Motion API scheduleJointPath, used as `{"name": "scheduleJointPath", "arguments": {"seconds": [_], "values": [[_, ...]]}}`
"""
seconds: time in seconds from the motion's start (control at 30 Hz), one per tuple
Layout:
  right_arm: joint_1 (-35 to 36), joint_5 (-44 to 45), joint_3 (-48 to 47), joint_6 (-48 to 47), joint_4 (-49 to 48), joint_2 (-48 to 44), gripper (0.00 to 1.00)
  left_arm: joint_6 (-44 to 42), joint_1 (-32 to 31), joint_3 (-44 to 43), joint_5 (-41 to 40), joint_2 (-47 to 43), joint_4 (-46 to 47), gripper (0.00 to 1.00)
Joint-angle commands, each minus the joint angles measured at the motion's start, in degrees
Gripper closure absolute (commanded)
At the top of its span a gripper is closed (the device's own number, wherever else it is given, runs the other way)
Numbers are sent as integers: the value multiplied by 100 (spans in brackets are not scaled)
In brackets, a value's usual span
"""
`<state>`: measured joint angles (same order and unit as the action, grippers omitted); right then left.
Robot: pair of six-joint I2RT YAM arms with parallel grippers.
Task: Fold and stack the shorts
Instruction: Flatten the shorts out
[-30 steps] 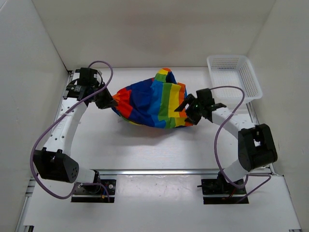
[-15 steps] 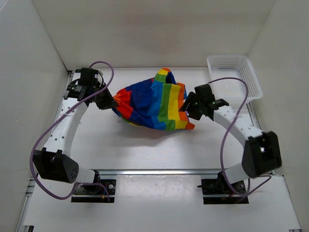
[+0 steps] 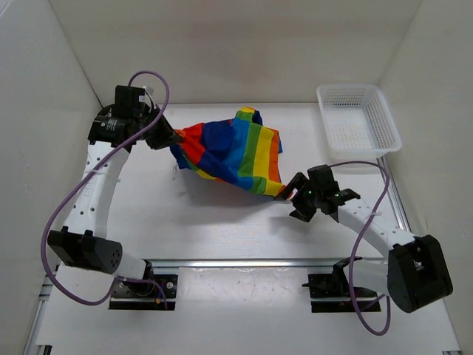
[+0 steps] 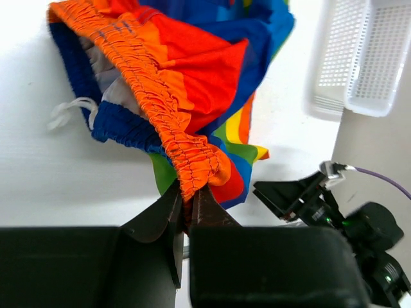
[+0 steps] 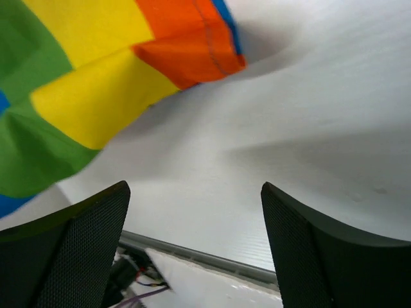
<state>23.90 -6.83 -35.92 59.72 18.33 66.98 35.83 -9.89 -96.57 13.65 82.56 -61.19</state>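
Observation:
The rainbow-striped shorts (image 3: 233,151) lie bunched in the middle of the table. My left gripper (image 3: 171,137) is shut on the orange elastic waistband (image 4: 192,173) at the shorts' left end and holds it up off the table. In the left wrist view the shorts (image 4: 186,70) hang away from the jaws, with a white drawstring (image 4: 67,110) showing. My right gripper (image 3: 294,198) is open and empty, just below and right of the shorts' lower right corner (image 5: 186,58). The right wrist view shows bare table between its fingers (image 5: 83,237).
A white mesh basket (image 3: 358,118) stands at the back right, also seen in the left wrist view (image 4: 359,58). White walls enclose the table at the back and sides. A metal rail (image 3: 244,262) runs along the near edge.
My left gripper lifted the waistband up and toward the back left, stretching the shorts. My right gripper stayed open and moved down toward the near side.

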Motion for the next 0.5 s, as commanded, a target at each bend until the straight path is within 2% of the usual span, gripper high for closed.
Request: {"name": "scheduleJointPath", "arguments": {"seconds": [0.0,0.17,0.37,0.47], "values": [[-122,-644,-108,434,-1076,165,12,55,-144,-309,147,110,-69,90],[-122,-820,-222,742,-1944,1044,11,55,-258,-248,147,111,-69,90],[-70,-750,-556,848,-2482,1879,11,108,-312,-195,94,111,-69,90],[-70,-434,-608,901,-2571,2046,19,108,-312,-195,94,58,-69,90]]}}
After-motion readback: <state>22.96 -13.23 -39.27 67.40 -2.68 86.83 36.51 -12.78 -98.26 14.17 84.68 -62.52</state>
